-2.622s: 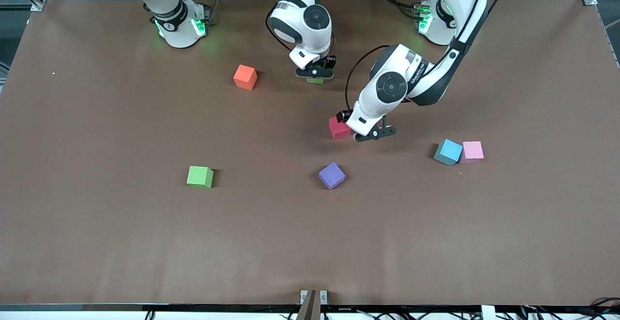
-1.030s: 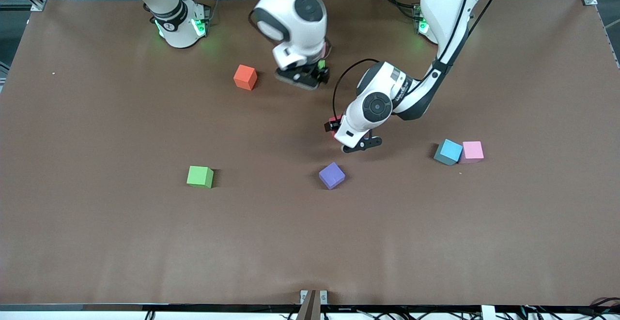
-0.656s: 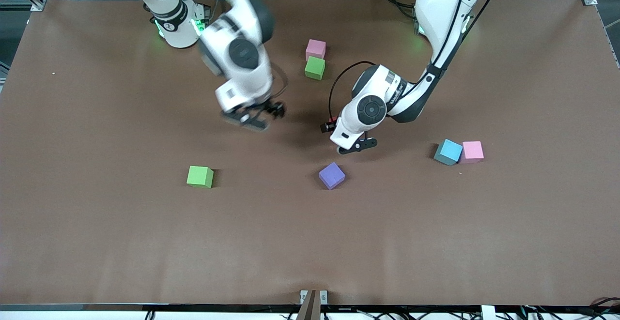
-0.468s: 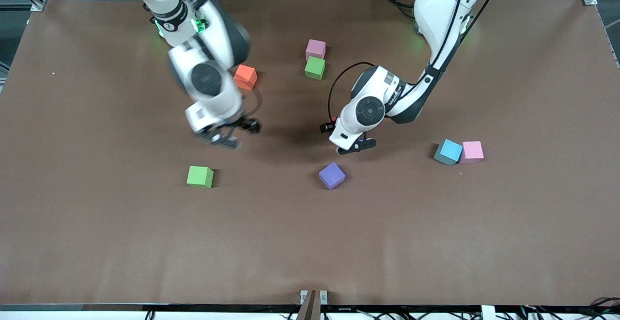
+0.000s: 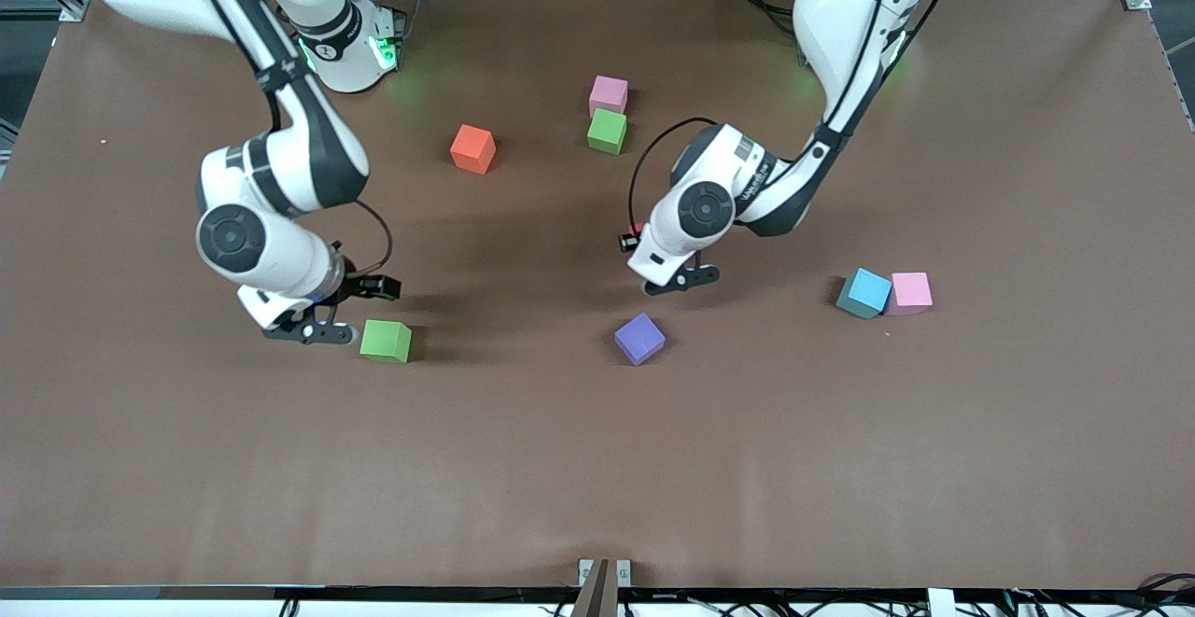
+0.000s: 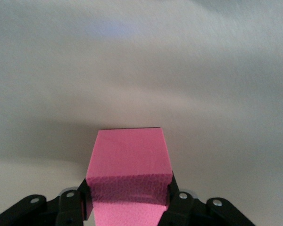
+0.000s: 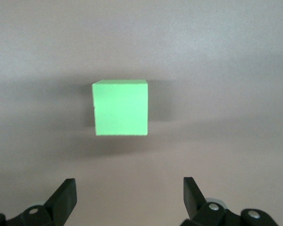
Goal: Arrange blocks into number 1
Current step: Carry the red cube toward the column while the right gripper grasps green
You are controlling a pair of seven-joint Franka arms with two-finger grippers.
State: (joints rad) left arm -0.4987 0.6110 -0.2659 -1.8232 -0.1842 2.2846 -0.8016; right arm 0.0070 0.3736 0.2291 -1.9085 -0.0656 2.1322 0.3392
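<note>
Fingers of the left gripper (image 6: 129, 207) were pinched on the red block (image 6: 129, 162), which looked pinkish up close, down at the tabletop (image 5: 597, 468) mid-table. From there the purple block (image 5: 639, 338) sat just toward the front camera, and the pink block (image 5: 609, 93) touching a green block (image 5: 607, 130) sat toward the robot bases, looking like the start of the "1". A teal cube (image 5: 864, 292) with a second pink cube (image 5: 910, 288) against it lay off toward the left arm's end. The right gripper (image 7: 127, 197) had its jaws spread wide, well above the table and short of the other green block (image 7: 120, 107), not touching, with an orange cube (image 5: 473, 148) farther off. My guess is these foam cubes were super light and a bit squishy, grippy rather than slick, so grabbing two flat opposite faces near the middle seemed the way to go, without squeezing hard. No containers anywhere that I could see, just loose cubes.
</note>
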